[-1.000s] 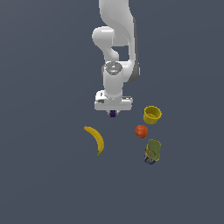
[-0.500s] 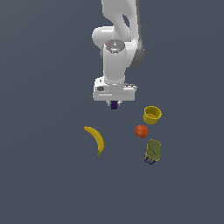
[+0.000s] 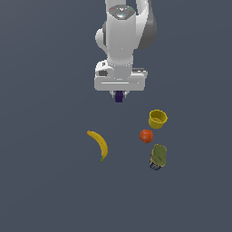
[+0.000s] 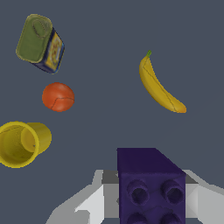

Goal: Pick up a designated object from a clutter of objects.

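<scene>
So the gripper [image 3: 119, 96] is clamped on the tiny purple block [image 3: 119, 96], which sits pinched between the 2 fingers under the white hand, up off the dark floor. In the wrist view the block [image 4: 151, 186] fills the foreground, and 2 full round sockets plus parts of more show on its face, with the pale fingers [image 4: 92, 205] on either side of it.

The rest of the clutter is down on the floor, well apart from the block: the banana [image 3: 99, 144] toward the exterior view's left, then the yellow cup [image 3: 157, 119], the red-orange ball [image 3: 146, 136] and the olive-green can [image 3: 158, 156] standing upright, all bunched toward the right.
</scene>
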Controlling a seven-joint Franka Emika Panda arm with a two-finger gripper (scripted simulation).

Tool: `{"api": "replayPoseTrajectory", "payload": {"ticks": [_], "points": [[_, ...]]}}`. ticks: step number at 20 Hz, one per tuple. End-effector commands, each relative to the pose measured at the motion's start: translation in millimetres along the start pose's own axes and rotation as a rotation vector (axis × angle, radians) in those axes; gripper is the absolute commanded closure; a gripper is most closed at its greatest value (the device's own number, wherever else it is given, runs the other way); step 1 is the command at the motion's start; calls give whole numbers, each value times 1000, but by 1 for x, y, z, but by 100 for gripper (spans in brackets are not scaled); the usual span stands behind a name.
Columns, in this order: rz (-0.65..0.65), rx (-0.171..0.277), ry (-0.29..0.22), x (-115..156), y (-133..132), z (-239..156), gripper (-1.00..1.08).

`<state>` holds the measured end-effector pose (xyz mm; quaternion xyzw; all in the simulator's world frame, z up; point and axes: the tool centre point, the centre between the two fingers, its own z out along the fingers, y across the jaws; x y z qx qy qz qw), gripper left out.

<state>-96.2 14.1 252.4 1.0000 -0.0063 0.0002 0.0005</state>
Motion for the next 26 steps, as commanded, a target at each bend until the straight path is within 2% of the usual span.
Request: {"api": "replayPoseTrajectory", "payload": {"ticks": [1, 14, 20, 26], "points": [[0, 0, 0, 2, -1, -23, 108], [0, 0, 0, 15, -7, -129, 108], [-1, 1, 0, 19, -8, -153, 108], [-1, 1, 0, 21, -9, -160, 108]]}}
